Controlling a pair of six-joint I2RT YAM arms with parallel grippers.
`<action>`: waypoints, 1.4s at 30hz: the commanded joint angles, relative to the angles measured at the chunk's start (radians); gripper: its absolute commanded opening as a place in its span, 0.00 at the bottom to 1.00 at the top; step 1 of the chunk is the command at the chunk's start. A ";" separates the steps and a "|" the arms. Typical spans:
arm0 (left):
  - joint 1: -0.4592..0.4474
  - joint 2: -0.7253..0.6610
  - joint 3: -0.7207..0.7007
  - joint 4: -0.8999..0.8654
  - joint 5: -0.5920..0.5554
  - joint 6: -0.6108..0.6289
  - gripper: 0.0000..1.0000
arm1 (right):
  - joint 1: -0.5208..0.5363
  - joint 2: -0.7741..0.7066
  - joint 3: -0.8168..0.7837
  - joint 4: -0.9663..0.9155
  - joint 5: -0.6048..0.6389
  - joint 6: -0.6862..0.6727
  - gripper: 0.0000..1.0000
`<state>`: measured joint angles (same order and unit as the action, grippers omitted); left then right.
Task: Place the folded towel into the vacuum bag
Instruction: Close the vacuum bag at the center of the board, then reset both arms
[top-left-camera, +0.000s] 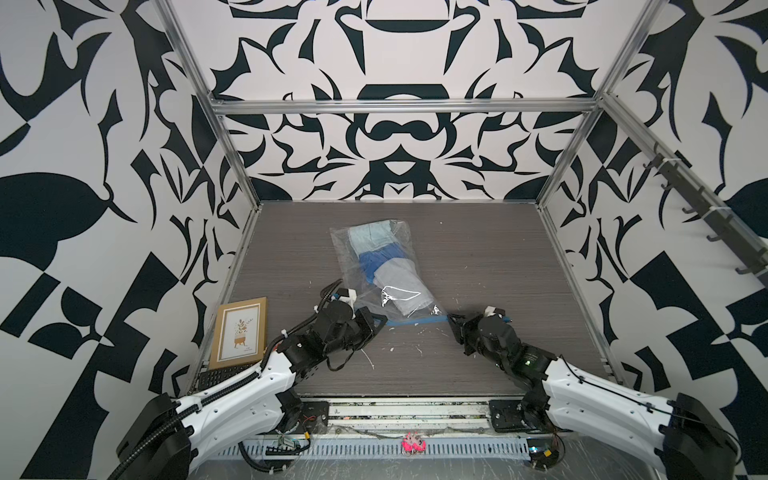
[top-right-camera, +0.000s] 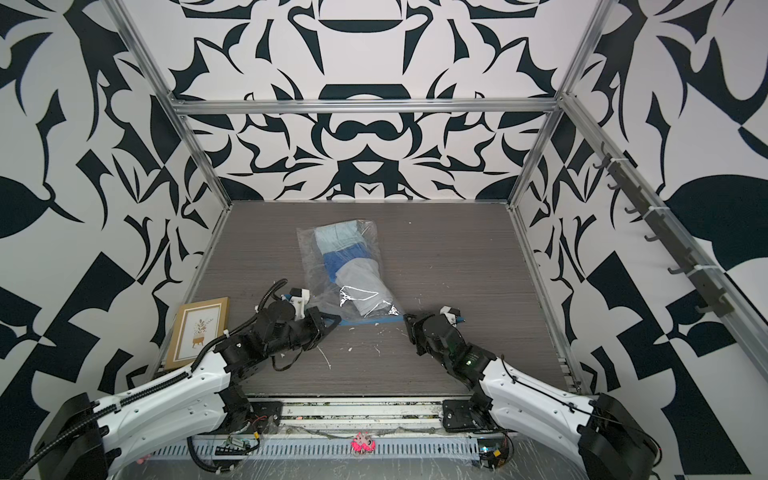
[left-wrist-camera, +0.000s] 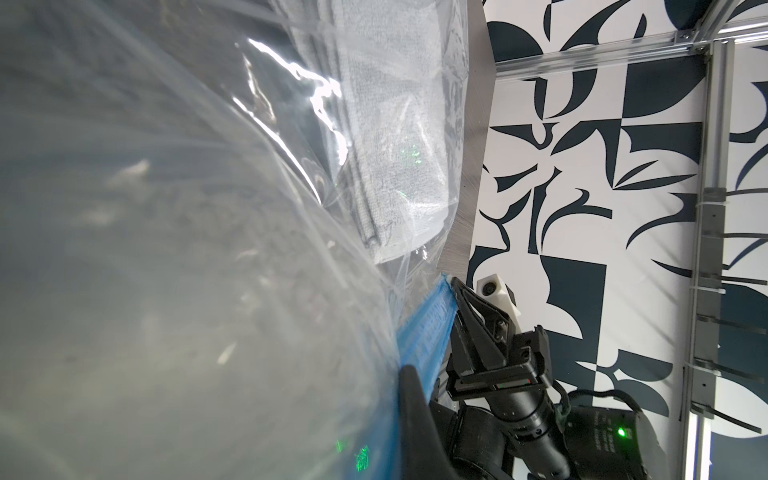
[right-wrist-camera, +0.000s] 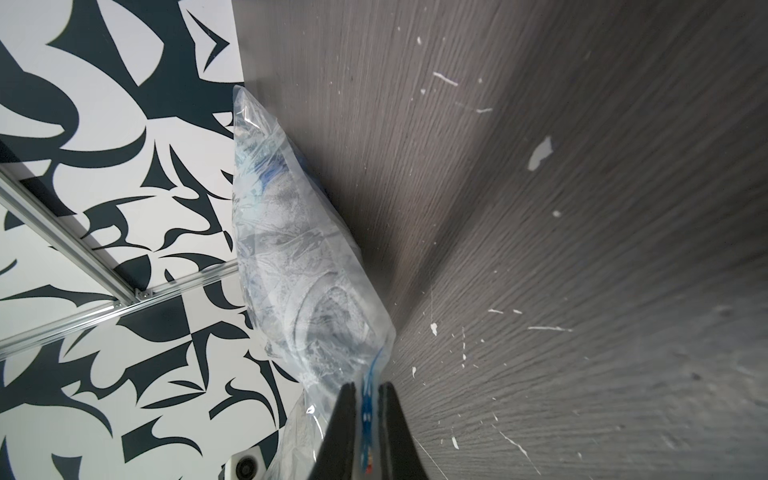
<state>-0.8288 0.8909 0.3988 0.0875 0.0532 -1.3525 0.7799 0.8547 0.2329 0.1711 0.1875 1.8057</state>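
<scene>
Folded towel (top-left-camera: 384, 266) inside vacuum bag (top-left-camera: 343, 253), middle of the tabletop (top-left-camera: 498, 270), left gripper (top-left-camera: 380, 322) and right gripper (top-left-camera: 451, 318) clamped on opposite ends of its blue zip strip (top-left-camera: 415, 321), pinch plain in both wrist views (right-wrist-camera: 368, 399), whole bag only in both top views.

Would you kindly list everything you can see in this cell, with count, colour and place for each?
vacuum bag: one, clear with a blue zip strip, lying mid-table, zip end nearest the arms.
folded towels: three, light blue, blue and grey, inside the bag.
picture frame: one, brown wood, propped at the table's left edge.
table: one, dark grey woodgrain, flecked white.
hook rail: one, dark, on the right wall.
pink object: one, on the front cable tray; too small to identify.
left gripper: one, black, shut on the zip strip's left end.
right gripper: one, black, shut on its right end.
</scene>
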 joint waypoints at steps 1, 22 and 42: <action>0.031 -0.024 -0.027 -0.060 -0.053 0.018 0.00 | -0.068 0.032 -0.018 -0.130 0.230 -0.090 0.00; 0.041 -0.227 0.232 -0.961 -0.441 0.296 0.99 | -0.308 0.010 0.412 -0.669 -0.053 -0.856 0.72; 0.961 0.182 0.200 -0.140 -0.230 0.978 0.99 | -0.466 0.150 0.164 0.159 0.694 -1.670 0.90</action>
<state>0.1078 1.0351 0.6632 -0.2295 -0.2882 -0.4137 0.3279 0.9737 0.4759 0.0616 0.7658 0.2810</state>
